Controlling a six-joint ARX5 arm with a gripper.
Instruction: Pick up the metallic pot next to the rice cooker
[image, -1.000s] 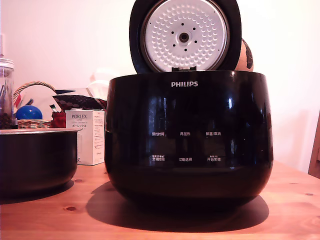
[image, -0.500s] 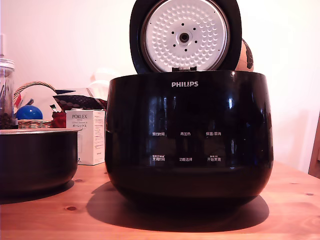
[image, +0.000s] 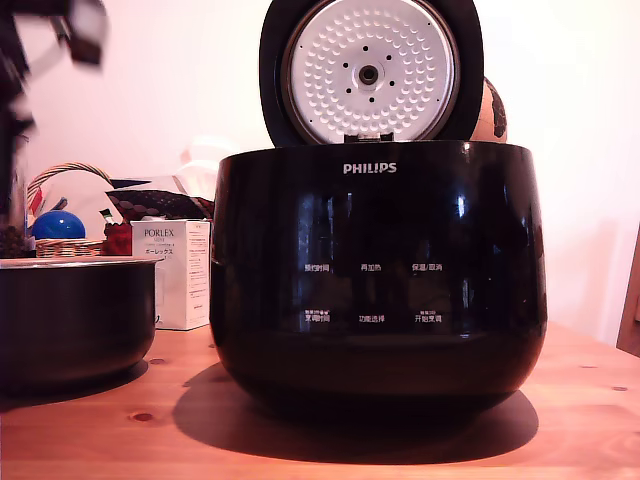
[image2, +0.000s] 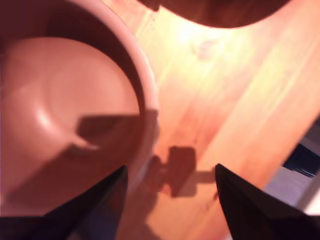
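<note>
Nearest the exterior camera, the rice cooker (image: 378, 275) fills mid-frame on the wooden table (image: 590, 420), lid tipped up behind it. Just beside it, at lower left, sits the metallic pot (image: 72, 320), apart from the cooker and untouched. Above it, blurred in the upper left corner, hangs the gripper (image: 60, 25). The wrist view shows its fingers (image2: 107, 197) spread wide, straddling the pot's rim (image2: 145, 95), likely lining up for a rim pinch. Boxes and a basket (image: 62, 245) stand farther back.
</note>
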